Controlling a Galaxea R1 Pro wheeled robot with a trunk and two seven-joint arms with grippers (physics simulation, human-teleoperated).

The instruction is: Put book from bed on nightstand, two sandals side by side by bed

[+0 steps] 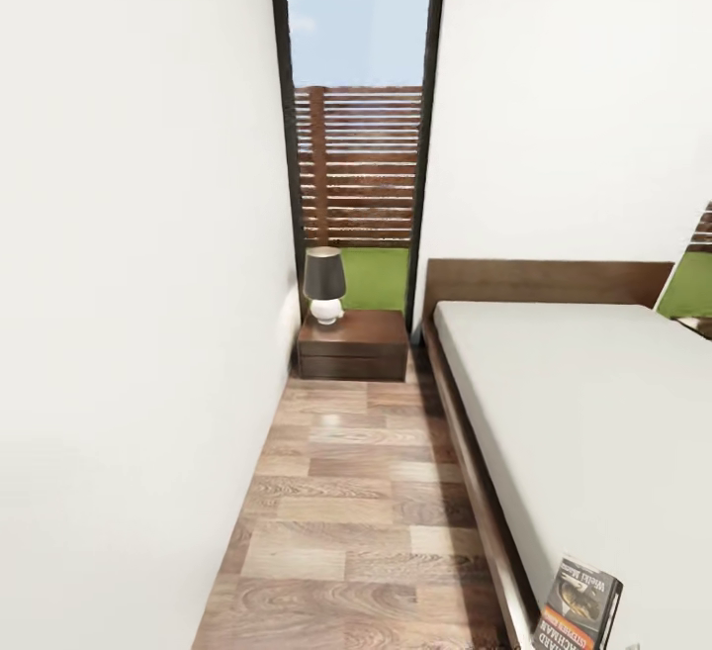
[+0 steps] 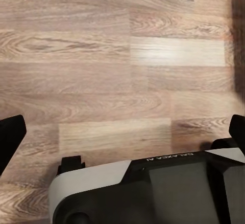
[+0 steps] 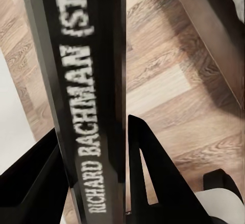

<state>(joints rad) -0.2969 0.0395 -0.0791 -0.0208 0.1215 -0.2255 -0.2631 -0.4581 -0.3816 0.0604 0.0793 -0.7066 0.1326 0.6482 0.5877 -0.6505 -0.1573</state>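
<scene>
Currently: book in right gripper, nightstand ahead down the aisle

Risks first. The thin dark paperback book with white "RICHARD BACHMAN" lettering (image 3: 92, 101) is pinched by its narrow spine edge only, so my guess is that it could pivot or slip between the fingers while the base drives. The aisle is narrow: plain white wall (image 1: 129, 284) on the robot's left, dark brown wooden frame of the large low bed with its off-white mattress (image 1: 593, 413) on its right. The book stands upright over the bed edge in the head view (image 1: 578, 605); a swing of the arm might knock it against the frame. At the far end, the low dark-brown two-drawer nightstand (image 1: 354, 343) already carries a small lamp with dark shade and white base (image 1: 324, 284) near its wall side; a careless set-down could tip the lamp, so the free half of the top looks safer.

End effectors. Right gripper (image 3: 92, 183): black fingers closed narrowly on the book, one on each side. Left gripper (image 2: 122, 132): fingers spread wide, holding nothing, over wood-plank floor (image 2: 102, 55).

Sandals: not located.
</scene>
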